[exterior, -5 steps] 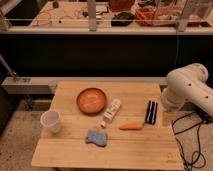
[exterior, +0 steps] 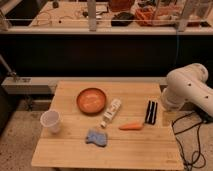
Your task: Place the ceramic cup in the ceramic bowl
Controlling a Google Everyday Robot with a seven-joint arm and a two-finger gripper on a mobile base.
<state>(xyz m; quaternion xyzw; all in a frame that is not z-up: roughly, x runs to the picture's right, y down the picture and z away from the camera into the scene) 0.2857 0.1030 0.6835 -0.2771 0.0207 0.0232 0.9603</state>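
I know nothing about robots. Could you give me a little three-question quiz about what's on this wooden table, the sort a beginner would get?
1. True or false: the ceramic cup already sits inside the ceramic bowl.
2. The gripper is at the right side of the wooden table. Which thing lies nearest it? A) the carrot B) the ceramic cup C) the blue cloth
3. Fill in: as seen in the picture, the white tube lies just to the ____ of the ceramic bowl.

Key
1. False. The cup stands apart, near the table's left edge, and the bowl is empty.
2. A.
3. Right.
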